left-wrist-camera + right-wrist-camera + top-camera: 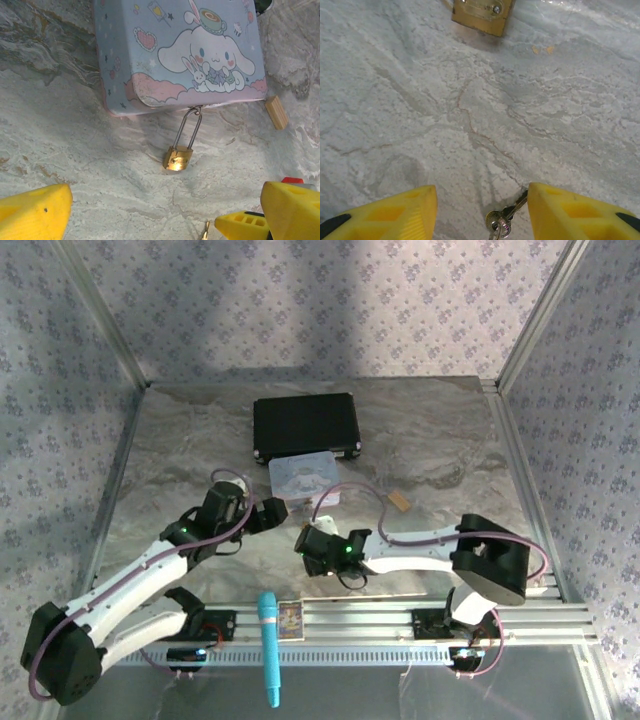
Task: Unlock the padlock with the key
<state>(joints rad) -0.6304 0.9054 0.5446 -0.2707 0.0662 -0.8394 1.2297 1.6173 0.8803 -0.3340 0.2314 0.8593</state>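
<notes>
Key (506, 214) thin, light, slippery, flat on worktop (395, 100); pinch bow; right hand (481, 210) half-open astride it; left hand (160, 215) wide, empty.

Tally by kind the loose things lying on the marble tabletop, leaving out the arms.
Padlock: 1
Key: 1
Tin: 1
Wooden block: 1
Black case: 1
Total: 5
</notes>
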